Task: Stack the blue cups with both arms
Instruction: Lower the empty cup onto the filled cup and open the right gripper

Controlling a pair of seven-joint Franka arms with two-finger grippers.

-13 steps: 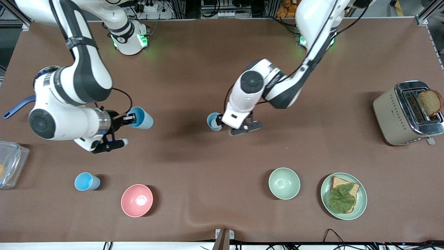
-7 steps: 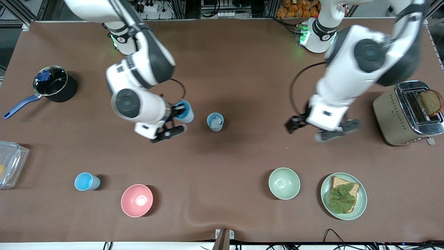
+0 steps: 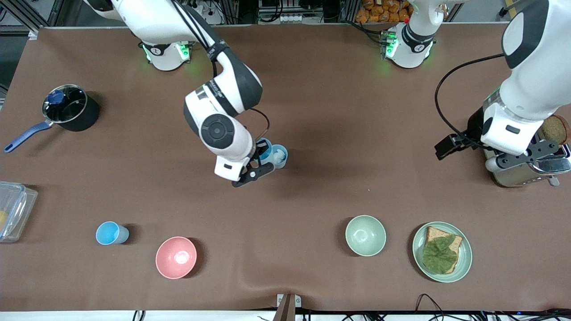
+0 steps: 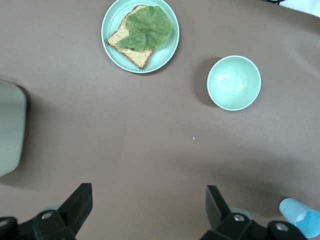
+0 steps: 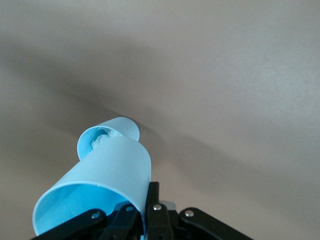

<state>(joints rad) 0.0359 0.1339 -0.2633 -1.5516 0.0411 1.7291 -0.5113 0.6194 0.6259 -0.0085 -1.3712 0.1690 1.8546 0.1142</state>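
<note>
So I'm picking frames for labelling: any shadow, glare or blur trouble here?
Front view: sharp; soft dark shadow on the table beside the standing blue cup; green base lights glow. Right wrist view: held blue cup close and slightly soft. Left wrist view: even light, mild sheen in the pale green bowl.

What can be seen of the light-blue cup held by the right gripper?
The small light-blue plastic tumbler is handleless, slightly tapered and smooth. The right gripper holds it by the rim, one of its fingers outside the wall. It is tilted in the air, its base just above the mouth of the standing light-blue cup at mid-table, which holds something white. Whether they touch is unclear.
</note>
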